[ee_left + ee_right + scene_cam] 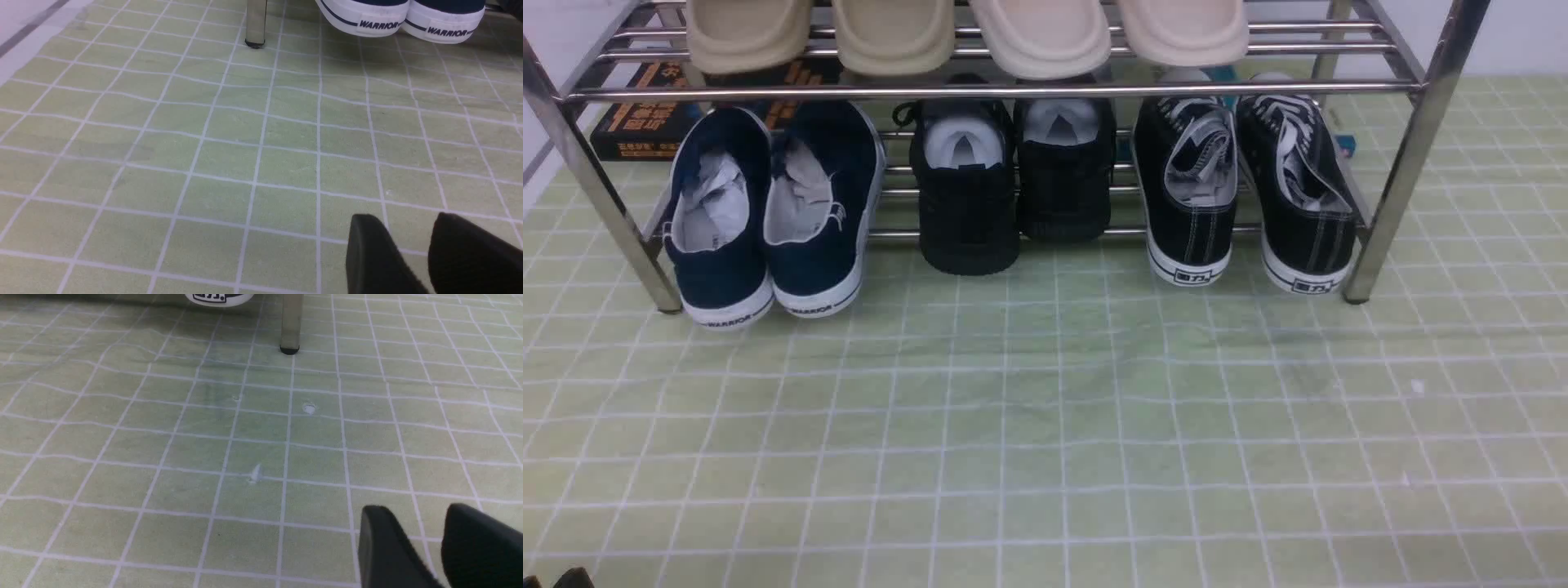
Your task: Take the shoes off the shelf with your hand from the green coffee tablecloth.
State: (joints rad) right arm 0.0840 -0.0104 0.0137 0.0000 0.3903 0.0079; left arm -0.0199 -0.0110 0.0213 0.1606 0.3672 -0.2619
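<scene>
In the front view we see the shoes point(1188, 229) on the lower tier of the shelf point(1409, 163), heels toward us. In the left wrist view the left gripper point(408, 261) hangs over the green coffee tablecloth point(229, 155), fingers apart, holding nothing. In the right wrist view the right gripper point(425, 555) is likewise parted and empty, with one of the shoes well ahead of it.

Mostly just the green tablecloth point(229, 163) with its white grid, kinda wrinkly. The foot of a shelf post point(256, 24) sits at the top middle of the frame, and the white WARRIOR heels of the navy shoes point(402, 20) are top right. The left gripper point(408, 220) pokes in lower right, fingertips apart with nothing between them.
</scene>
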